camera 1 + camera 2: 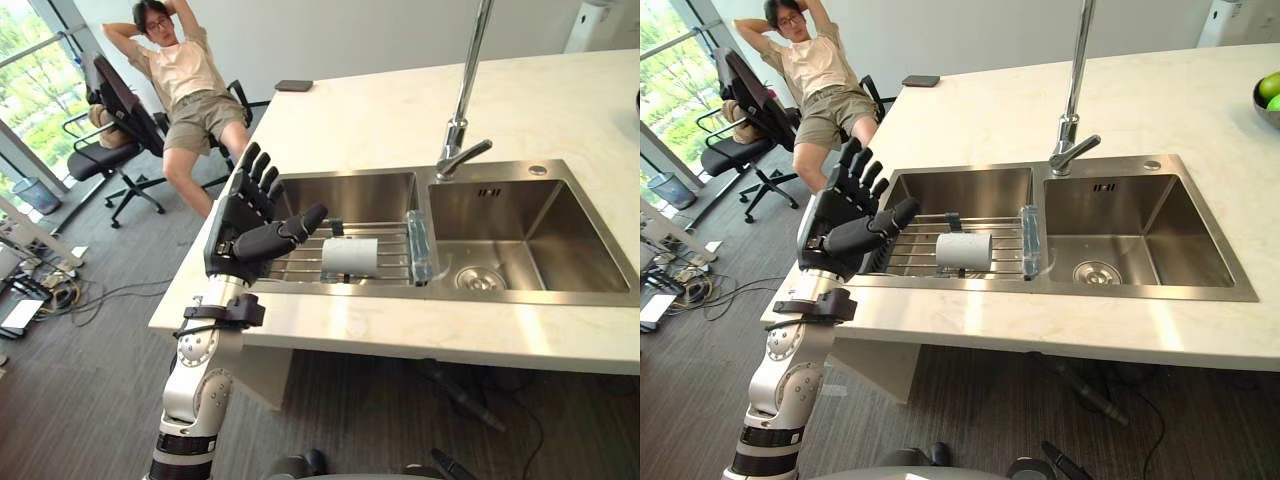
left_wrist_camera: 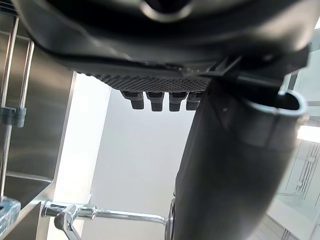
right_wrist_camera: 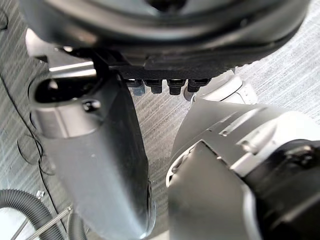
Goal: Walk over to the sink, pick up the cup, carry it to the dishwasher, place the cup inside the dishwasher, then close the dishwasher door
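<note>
- Cup (image 1: 350, 256) lies on its side on the wire rack (image 1: 292, 266) set across the left basin of the sink (image 1: 530, 296).
- Left hand (image 1: 243, 222) hovers over the sink's left edge, near the cup but apart from it; its fingers (image 1: 256, 166) are spread straight and hold nothing.
- Right hand (image 3: 165, 35) hangs above the floor, fingers relaxed and empty.
- Tap (image 1: 468, 80) stands on the worktop (image 1: 380, 110) behind the basins.

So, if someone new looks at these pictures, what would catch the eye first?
First comes the left robot hand, dark and raised, with its fingers spread open above the left end of the sink. Just beside it, a white cup lies on its side on a wire rack in the left basin. At the far left, past the counter, a person sits leaning back.
</note>
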You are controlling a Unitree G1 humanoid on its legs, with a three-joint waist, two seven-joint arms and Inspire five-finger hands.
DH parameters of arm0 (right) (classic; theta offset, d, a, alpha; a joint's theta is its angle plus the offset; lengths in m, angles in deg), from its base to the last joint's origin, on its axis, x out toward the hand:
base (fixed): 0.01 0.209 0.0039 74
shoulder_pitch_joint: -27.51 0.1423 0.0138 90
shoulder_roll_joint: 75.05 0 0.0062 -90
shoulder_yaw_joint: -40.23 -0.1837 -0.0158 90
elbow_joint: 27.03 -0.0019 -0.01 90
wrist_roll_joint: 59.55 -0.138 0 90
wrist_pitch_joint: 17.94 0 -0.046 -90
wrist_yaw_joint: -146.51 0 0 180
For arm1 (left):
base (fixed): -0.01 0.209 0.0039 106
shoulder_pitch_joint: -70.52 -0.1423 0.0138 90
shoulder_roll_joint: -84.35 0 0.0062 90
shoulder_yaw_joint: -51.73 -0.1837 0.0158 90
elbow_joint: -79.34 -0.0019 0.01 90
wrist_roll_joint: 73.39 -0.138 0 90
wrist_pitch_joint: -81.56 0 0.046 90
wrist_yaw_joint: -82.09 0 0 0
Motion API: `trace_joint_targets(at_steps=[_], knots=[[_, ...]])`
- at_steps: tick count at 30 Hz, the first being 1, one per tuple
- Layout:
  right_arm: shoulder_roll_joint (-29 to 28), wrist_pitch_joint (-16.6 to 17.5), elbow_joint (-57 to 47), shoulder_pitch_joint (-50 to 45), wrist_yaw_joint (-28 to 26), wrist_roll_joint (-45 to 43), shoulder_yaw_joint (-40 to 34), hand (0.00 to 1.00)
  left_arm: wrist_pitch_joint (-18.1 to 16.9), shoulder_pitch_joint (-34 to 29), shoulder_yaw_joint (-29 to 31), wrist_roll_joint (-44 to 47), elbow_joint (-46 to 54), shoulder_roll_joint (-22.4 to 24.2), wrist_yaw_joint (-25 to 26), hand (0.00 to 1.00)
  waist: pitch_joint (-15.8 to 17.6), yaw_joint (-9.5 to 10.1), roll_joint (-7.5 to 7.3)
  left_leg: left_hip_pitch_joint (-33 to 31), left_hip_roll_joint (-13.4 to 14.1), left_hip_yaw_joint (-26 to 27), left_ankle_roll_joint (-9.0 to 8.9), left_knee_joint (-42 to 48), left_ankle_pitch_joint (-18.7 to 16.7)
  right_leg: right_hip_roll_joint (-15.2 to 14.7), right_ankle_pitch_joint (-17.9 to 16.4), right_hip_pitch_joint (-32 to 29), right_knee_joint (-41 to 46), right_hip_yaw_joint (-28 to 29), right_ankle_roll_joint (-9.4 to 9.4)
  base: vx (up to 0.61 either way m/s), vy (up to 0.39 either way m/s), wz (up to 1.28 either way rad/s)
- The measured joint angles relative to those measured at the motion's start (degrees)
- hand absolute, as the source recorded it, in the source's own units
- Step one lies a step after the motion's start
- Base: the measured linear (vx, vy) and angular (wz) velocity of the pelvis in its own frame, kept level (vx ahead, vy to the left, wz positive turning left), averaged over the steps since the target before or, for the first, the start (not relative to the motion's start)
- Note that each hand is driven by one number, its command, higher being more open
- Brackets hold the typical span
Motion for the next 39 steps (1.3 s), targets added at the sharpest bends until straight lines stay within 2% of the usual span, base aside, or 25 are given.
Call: trace_joint_targets(at_steps=[2,6,10,13,15,16,18,19,20,21,23,25,31,39], knots=[[-1.32,-0.45,0.19,0.01,0.03,-0.06,-0.12,1.0,0.93,-0.24,1.47,0.94,-0.76,-0.59,0.01,1.0,-0.05,0.3,-1.02,1.82,-1.65,0.31,0.8,-2.73,0.56,-1.48,-0.47,0.54,-0.03,0.15,0.94,0.08,0.125,0.01],[-1.67,-0.32,0.21,-0.02,0.91,-0.07,-0.25,1.0,1.1,-0.87,3.19,1.16,-0.98,-0.58,-0.23,1.0,-0.12,0.7,-1.34,3.71,-3.22,0.52,1.23,-4.71,0.64,-2.96,-1.17,1.11,0.34,0.27,2.06,0.03,0.081,-0.01],[-1.69,-0.18,-0.07,-0.08,2.01,-0.29,-0.24,1.0,1.63,-2.0,3.25,1.05,-0.96,-0.58,-4.67,1.0,0.31,0.57,-2.77,5.82,-5.46,0.44,2.25,-5.52,-0.65,-5.69,-3.54,1.06,4.44,0.45,3.34,0.01,0.045,0.0],[-2.62,0.12,-1.43,-0.04,2.72,-0.26,-0.63,1.0,1.87,-2.49,2.88,-1.85,-1.22,-0.9,-7.26,1.0,0.73,0.46,-3.43,8.35,-6.14,0.58,2.96,-5.95,-1.16,-8.05,-2.46,-3.6,17.79,-0.32,3.02,0.03,0.033,-0.08],[-3.21,0.1,-1.67,0.13,2.76,-0.12,-1.53,1.0,1.73,-2.52,2.33,-2.11,-1.68,-1.11,-7.38,1.0,0.66,0.41,-3.38,9.55,-4.71,0.2,3.83,-5.75,-2.12,-8.12,-0.4,-4.34,21.41,-0.3,2.44,0.04,-0.014,0.03],[-3.42,0.03,-1.65,0.29,2.73,-0.03,-1.73,1.0,1.1,-2.49,2.31,-2.11,-1.97,-1.54,-7.3,1.0,0.3,0.37,-2.85,9.19,-3.87,0.11,3.47,-5.56,-2.55,-7.94,-2.31,-4.76,20.57,-0.43,1.09,0.0,-0.036,0.09],[-3.75,-0.24,-1.6,0.73,2.86,0.44,-2.31,1.0,-1.23,-2.17,2.32,-2.65,-3.32,-3.45,-7.17,1.0,0.04,0.51,-3.16,7.3,-2.56,-0.5,2.74,-5.14,-2.8,-7.86,-2.31,-5.89,14.09,1.09,2.23,0.0,-0.043,0.17],[-4.1,-0.62,-1.37,1.01,3.09,0.59,-2.5,1.0,-1.69,-2.08,2.55,-3.1,-3.64,-5.17,-6.97,1.0,-0.12,0.56,-4.23,6.56,-2.36,-0.99,1.86,-5.05,-2.66,-7.87,1.14,-5.58,7.62,2.31,3.28,0.1,-0.134,0.26],[-4.75,-1.03,-0.73,0.85,3.19,0.89,-2.54,1.0,-1.78,-2.05,3.06,-3.12,-3.86,-6.79,-6.95,1.0,0.01,0.63,-5.97,6.65,-2.38,-1.57,0.43,-4.79,-2.15,-8.05,5.7,-4.08,2.05,2.87,5.67,0.13,-0.189,0.27],[-4.88,-1.12,-0.37,0.73,3.19,0.91,-2.59,1.0,-1.77,-2.01,3.07,-3.14,-4.38,-6.85,-6.91,1.0,-0.13,0.65,-6.16,6.45,-1.88,-1.97,0.29,-4.44,-1.82,-7.61,5.49,-2.58,-0.17,2.66,6.17,0.16,-0.258,0.19],[-4.58,-1.25,0.31,1.16,3.19,1.01,-2.66,1.0,-1.76,-1.99,2.81,-3.19,-5.12,-6.52,-6.9,1.0,-0.17,1.04,-5.26,6.24,0.32,-2.06,-0.64,-3.89,-2.02,-4.94,6.63,-0.07,-5.0,1.19,5.78,0.14,-0.248,0.04],[-4.56,-1.03,0.42,1.6,3.16,1.0,-2.68,1.0,-1.77,-1.32,2.69,-3.8,-5.09,-6.47,-7.23,1.0,-0.68,1.27,-4.52,6.25,2.74,-1.8,-2.07,-4.0,-2.5,-1.72,8.52,1.79,-9.79,0.82,4.49,0.1,-0.161,-0.13],[-4.45,-0.11,0.2,2.44,3.24,0.35,-2.64,1.0,-1.77,1.81,1.32,-4.44,-4.62,-5.01,-9.64,1.0,-0.89,1.2,-4.11,5.4,3.6,-0.63,-2.43,-4.1,-2.46,-0.22,11.46,2.91,-15.64,1.42,4.11,0.03,-0.041,-0.11],[-4.55,0.26,0.96,2.08,3.15,0.35,-2.65,1.0,-1.69,3.01,-4.69,-13.66,-2.52,-5.3,-14.76,1.0,-0.92,0.49,-3.52,4.79,3.02,0.07,-2.34,-4.29,-2.44,-0.53,13.99,3.36,-18.99,2.05,4.63,-0.05,0.011,-0.04]])
